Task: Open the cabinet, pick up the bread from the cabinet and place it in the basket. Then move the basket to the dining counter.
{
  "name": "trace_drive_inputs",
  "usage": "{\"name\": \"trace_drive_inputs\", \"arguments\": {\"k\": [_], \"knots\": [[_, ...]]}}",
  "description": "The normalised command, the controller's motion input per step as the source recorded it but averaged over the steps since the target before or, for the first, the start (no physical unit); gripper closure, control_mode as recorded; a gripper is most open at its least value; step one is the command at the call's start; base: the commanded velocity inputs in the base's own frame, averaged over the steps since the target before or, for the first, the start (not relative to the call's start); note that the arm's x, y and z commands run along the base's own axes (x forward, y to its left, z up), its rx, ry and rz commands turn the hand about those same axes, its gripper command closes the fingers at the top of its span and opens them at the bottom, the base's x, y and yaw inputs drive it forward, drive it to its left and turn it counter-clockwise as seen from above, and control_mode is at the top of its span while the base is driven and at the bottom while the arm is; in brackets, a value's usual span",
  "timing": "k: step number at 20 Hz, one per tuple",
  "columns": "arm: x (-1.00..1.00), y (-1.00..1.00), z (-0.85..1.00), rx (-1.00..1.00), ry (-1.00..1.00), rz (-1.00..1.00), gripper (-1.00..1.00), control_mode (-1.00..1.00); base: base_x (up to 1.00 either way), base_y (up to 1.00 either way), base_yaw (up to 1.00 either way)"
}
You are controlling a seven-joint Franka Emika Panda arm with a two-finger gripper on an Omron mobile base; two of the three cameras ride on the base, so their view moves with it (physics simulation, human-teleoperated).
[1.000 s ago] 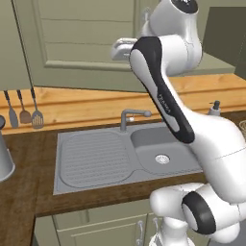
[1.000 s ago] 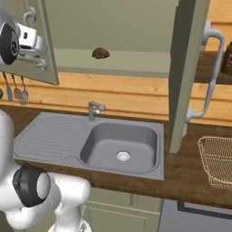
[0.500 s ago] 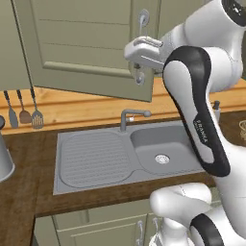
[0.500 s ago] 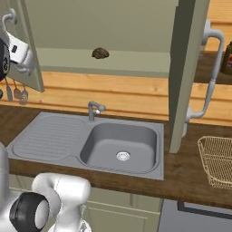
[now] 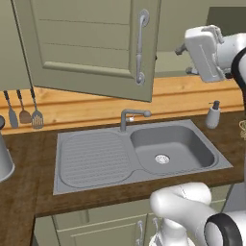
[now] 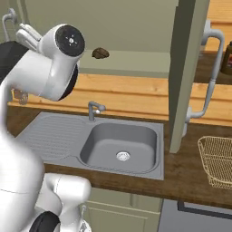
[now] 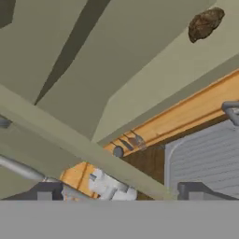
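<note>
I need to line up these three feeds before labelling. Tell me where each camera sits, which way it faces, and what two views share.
Left base view: behind the arm's left, looking forward and down at the sink and the open left cabinet door; white arm at right and bottom.
Right base view: behind the arm's right, facing sink, bread on the shelf, right door, basket; arm at left.
Hand view: on the hand, looking along the open gripper at the bread and the door edge.
Shared: both base views show sink and faucet.

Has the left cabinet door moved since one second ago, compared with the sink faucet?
Yes. In the left base view the left cabinet door has swung further open: its handle edge now hangs above the faucet, where earlier it stopped left of it.
</note>
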Motion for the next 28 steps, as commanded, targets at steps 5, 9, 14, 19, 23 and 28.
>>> {"name": "trace_drive_inputs", "arguments": {"k": [5,9,14,19,23,28], "knots": [[1.0,-0.13,-0.18,0.27,0.17,0.13,-1.0,-1.0,0.0,0.0,0.0],[1.0,0.79,-0.31,0.04,0.14,0.25,-1.0,-1.0,0.0,0.0,0.0],[0.45,1.0,-0.13,-0.03,0.06,0.33,-1.0,-1.0,0.0,0.0,0.0],[-0.66,1.0,-0.02,-0.2,-0.08,0.4,-1.0,-1.0,0.0,0.0,0.0],[-1.0,1.0,-0.01,-0.32,-0.31,0.27,-1.0,-1.0,0.0,0.0,0.0],[-0.94,1.0,-0.09,-0.37,-0.35,0.17,-1.0,-1.0,0.0,0.0,0.0]]}}
